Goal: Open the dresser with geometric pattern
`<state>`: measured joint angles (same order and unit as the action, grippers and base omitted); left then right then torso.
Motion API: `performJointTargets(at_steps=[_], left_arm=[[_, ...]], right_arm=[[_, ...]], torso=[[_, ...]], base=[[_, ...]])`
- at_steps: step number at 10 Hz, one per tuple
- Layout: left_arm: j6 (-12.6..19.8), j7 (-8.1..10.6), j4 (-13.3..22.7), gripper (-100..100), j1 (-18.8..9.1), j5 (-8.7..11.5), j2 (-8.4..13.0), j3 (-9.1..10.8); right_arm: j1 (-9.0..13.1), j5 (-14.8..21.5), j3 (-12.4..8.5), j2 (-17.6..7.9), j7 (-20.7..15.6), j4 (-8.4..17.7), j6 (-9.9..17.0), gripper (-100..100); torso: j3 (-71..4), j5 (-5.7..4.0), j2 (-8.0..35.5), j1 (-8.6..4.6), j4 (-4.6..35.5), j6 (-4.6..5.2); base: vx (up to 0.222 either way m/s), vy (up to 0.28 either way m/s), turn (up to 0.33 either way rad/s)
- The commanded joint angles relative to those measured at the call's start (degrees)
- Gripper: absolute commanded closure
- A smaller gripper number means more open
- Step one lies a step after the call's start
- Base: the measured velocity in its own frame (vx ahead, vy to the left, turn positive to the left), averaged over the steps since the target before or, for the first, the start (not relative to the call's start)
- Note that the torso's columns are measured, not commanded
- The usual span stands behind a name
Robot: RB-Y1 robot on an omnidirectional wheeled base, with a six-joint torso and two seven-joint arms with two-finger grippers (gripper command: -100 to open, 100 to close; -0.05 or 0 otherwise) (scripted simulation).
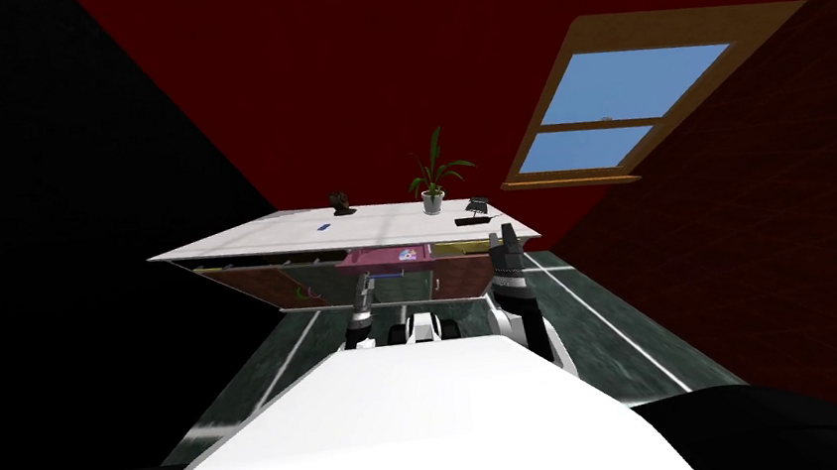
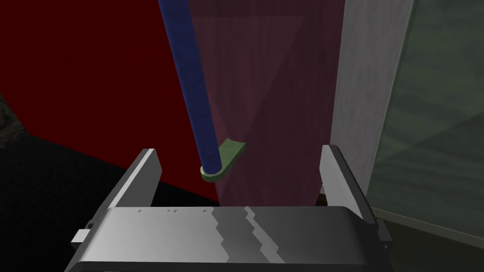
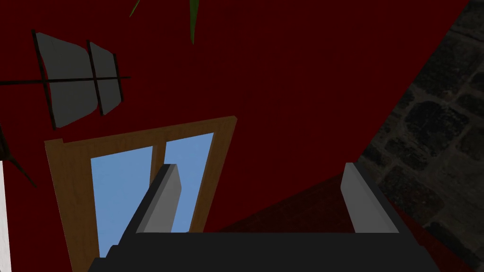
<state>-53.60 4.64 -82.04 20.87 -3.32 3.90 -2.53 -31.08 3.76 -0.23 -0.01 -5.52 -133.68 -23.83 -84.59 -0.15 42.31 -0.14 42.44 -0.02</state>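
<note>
The dresser [image 1: 257, 279] stands straight ahead under a white top, its front patterned in red and green panels. One pink drawer [image 1: 387, 256] juts out from the front. My left gripper [image 1: 363, 292] is just below that drawer. In the left wrist view a blue bar handle [image 2: 194, 89] on a green mount [image 2: 228, 159] runs along the pink drawer front [image 2: 274, 94]. My left gripper [image 2: 239, 152] is open, with the handle's end between the fingers [image 2: 145, 171] and untouched. My right gripper [image 1: 508, 239] is raised beside the dresser's right end, and in its wrist view it [image 3: 260, 171] stands open and empty.
On the dresser top [image 1: 237, 239] stand a potted plant [image 1: 431, 185], a small dark figure [image 1: 340, 203] and a dark object [image 1: 476, 211]. A window [image 1: 626, 107] is set in the red wall to the right. A dark tiled floor [image 1: 607, 324] runs alongside. A black area lies to the left.
</note>
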Motion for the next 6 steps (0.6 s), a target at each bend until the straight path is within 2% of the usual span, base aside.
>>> performJointTargets(at_steps=[1, 6], left_arm=[[4.3, 0.71, -3.5, -100, -0.8, 0.2, 0.6, 0.31], [11.3, 1.86, -9.3, -100, -2.0, 0.6, 1.5, 0.84]], right_arm=[[0.0, 0.0, 0.0, 0.0, 0.0, 0.0, 0.0, 0], [0.0, 0.0, 0.0, 0.0, 0.0, 0.0, 0.0, 0]], torso=[[0.0, 0.1, -0.1, 0.09, -0.1, 0.02], [0.3, -0.21, 0.6, -0.1, 0.4, -0.09]], base=[[-0.05, -0.012, 0.006], [-0.037, -0.014, 0.0]])
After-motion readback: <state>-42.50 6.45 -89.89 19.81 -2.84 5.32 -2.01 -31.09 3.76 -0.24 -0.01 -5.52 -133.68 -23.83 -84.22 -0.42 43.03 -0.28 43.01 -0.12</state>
